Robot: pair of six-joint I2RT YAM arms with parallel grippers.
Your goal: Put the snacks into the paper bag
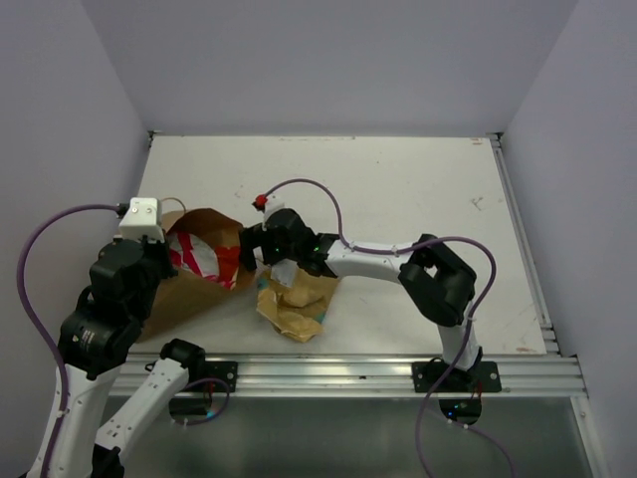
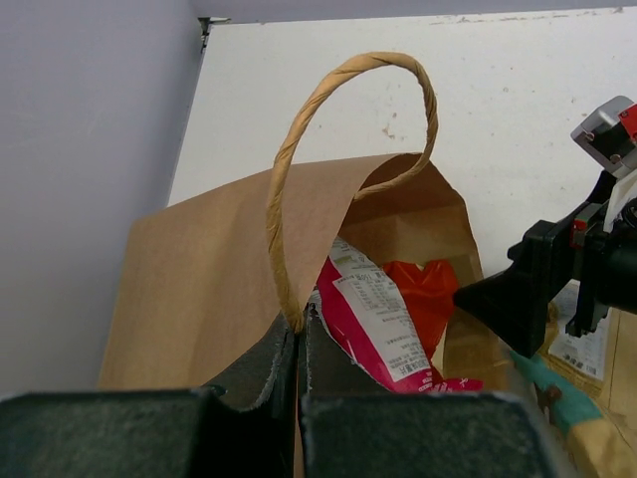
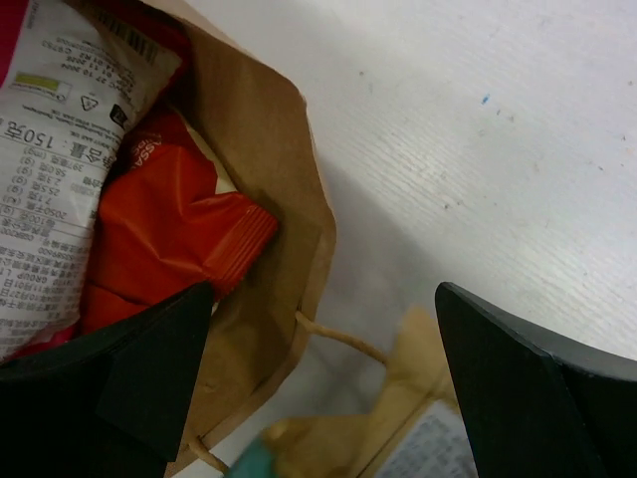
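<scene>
Our left claw (image 2: 299,344) is closed tight on the rim of the paper bag (image 1: 187,292). Its two fingers are pressed together with the brown paper wall pinched between them, right where one twine handle (image 2: 348,100) meets the edge, and that handle stands up in a loop above the mouth. We see the bag lying at the left of the bench (image 1: 418,189), its mouth turned toward the right arm and held agape. Inside it, the magenta packet (image 2: 370,321) shows its white printed panel. Tucked beside it, deeper in, sits an orange-red packet (image 3: 174,234) with a crimped end seam, and both are within the bag's walls. We cannot tell whether that orange-red shape is one packet or two. Our right claw (image 3: 323,294) is spread wide and grips nothing. From its own wrist view, one finger hangs at the bag's mouth over the orange-red packet, while the other hangs over bare bench outside the bag. Between those fingers we see the bag's lip and a second twine handle (image 3: 338,339) trailing from it. The tan packet (image 1: 299,304) lies crumpled on the bench outside the bag, just beside its mouth and beneath the right wrist. Its white label (image 2: 582,344) faces up, and a teal patch (image 2: 542,383) shows at one corner.
</scene>
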